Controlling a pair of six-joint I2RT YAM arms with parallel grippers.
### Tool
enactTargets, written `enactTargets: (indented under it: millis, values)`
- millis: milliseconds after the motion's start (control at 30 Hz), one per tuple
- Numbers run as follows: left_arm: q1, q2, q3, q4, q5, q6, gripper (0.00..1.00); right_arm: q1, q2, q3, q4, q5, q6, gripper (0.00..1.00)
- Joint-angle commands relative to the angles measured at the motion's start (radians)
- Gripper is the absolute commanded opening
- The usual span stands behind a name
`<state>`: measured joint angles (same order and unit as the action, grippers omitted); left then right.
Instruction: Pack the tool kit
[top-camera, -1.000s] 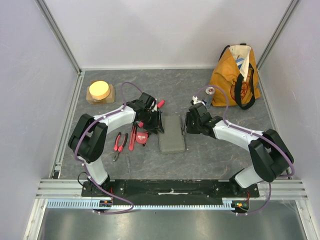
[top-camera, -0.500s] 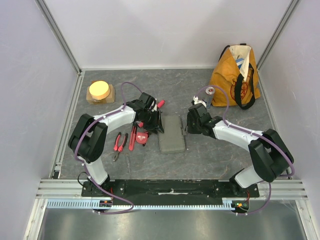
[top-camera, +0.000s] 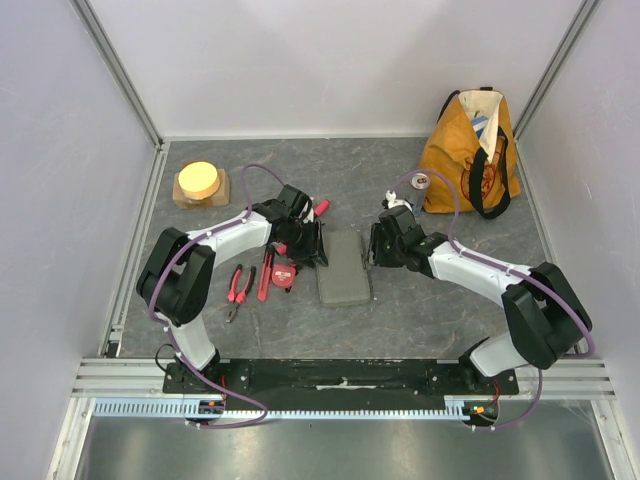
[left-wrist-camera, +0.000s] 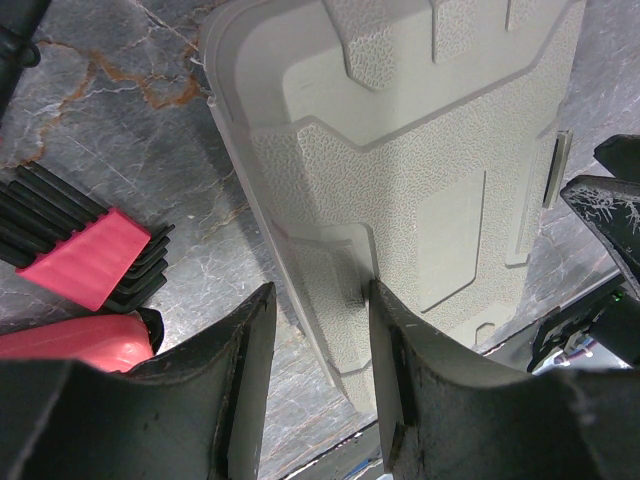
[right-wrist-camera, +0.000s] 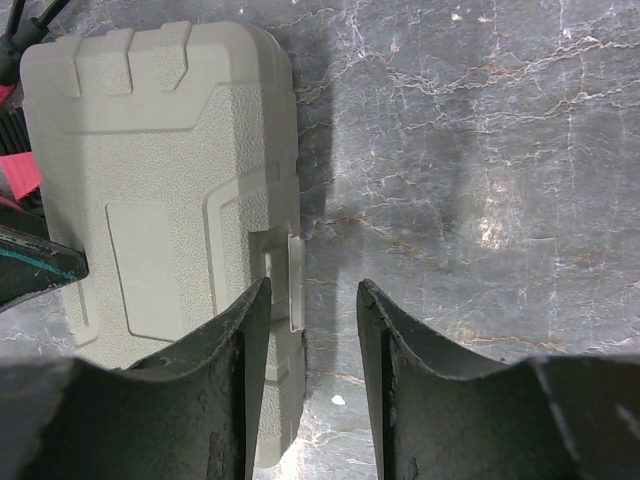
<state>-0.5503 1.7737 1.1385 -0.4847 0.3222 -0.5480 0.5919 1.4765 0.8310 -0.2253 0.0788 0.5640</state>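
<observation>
The closed grey tool kit case (top-camera: 343, 267) lies flat on the table (top-camera: 430, 300) between the two arms, its long axis running near-to-far and its latch (right-wrist-camera: 296, 280) on the right edge. The left gripper (left-wrist-camera: 318, 300) stands spread astride the case's left rim. The right gripper (right-wrist-camera: 313, 290), also spread, straddles the latch edge.

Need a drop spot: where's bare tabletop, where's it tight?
Bare: far strip between the round yellow disc and the orange tote bag; near patch right of the flat grey plastic case. Crowded: red-handled tools left of it.
</observation>
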Motion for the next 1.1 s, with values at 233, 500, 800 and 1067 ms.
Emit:
enactTargets:
  millis: [233, 500, 800, 1067]
  values:
    - [0.0, 0.043, -0.031, -0.074, -0.12, 0.062, 0.47, 0.002, 0.03, 0.017, 0.037, -0.016, -0.006, 0.34]
    - [0.001, 0.047, -0.029, -0.074, -0.121, 0.063, 0.47, 0.0, 0.053, -0.004, 0.064, -0.03, 0.0, 0.35]
    - [0.001, 0.04, -0.025, -0.074, -0.118, 0.059, 0.47, 0.002, 0.064, -0.01, 0.089, -0.063, 0.016, 0.05]
    - [0.0, -0.016, 0.096, -0.129, -0.107, 0.056, 0.53, 0.002, -0.059, 0.035, 0.009, 0.012, 0.033, 0.0]
